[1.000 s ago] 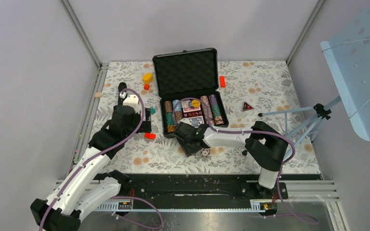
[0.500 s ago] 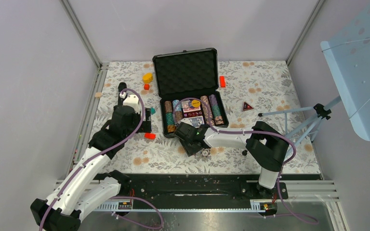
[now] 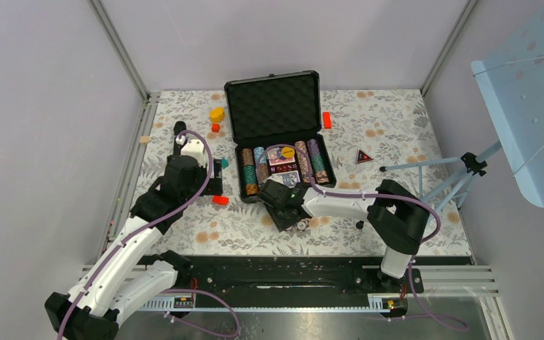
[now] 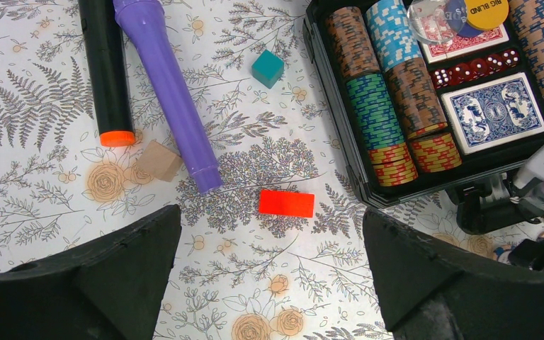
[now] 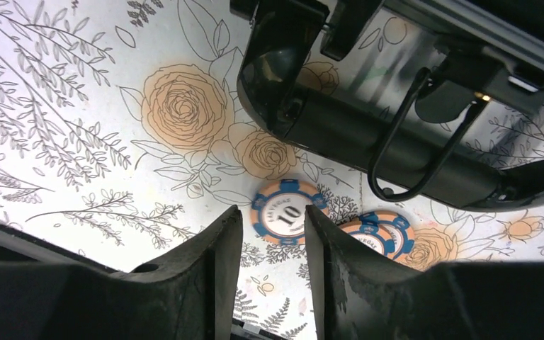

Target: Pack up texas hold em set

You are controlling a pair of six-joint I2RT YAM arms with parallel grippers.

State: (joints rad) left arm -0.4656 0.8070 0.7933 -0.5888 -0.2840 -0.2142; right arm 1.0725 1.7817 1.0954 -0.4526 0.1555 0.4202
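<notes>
1. Top view: The black case [image 3: 273, 106] sits in the upper middle of the picture, and its lid stands open. Rows of chips [image 3: 249, 170] and the card deck [image 3: 288, 177] lie in its bottom half. The right arm [image 3: 340, 202] reaches to the front edge of the case. The left arm [image 3: 149, 212] hangs to the left of it.

2. Left wrist view: The case fills the upper right corner, full of striped chips, with the blue card deck beside them. The left gripper [image 4: 269, 283] is spread wide, with one finger in each lower corner, and it holds nothing. A red block [image 4: 286, 203] lies in the middle. A teal block [image 4: 267, 68] and a purple tube [image 4: 166, 92] lie higher up. I think these do not belong to the set.

3. Right wrist view: The right gripper [image 5: 273, 212] has its fingers a little apart at the bottom middle. Through the gap you see a loose chip [image 5: 287, 212] flat on the table. It looks wider than the gap, so I think the fingers are above it and not pinching it. More loose chips [image 5: 386, 234] lie just to its right. The case handle [image 5: 411, 142] runs across the upper right.

4. Most of the packing looks done. The chips on the table have to go into the case, and then the lid has to close.
</notes>
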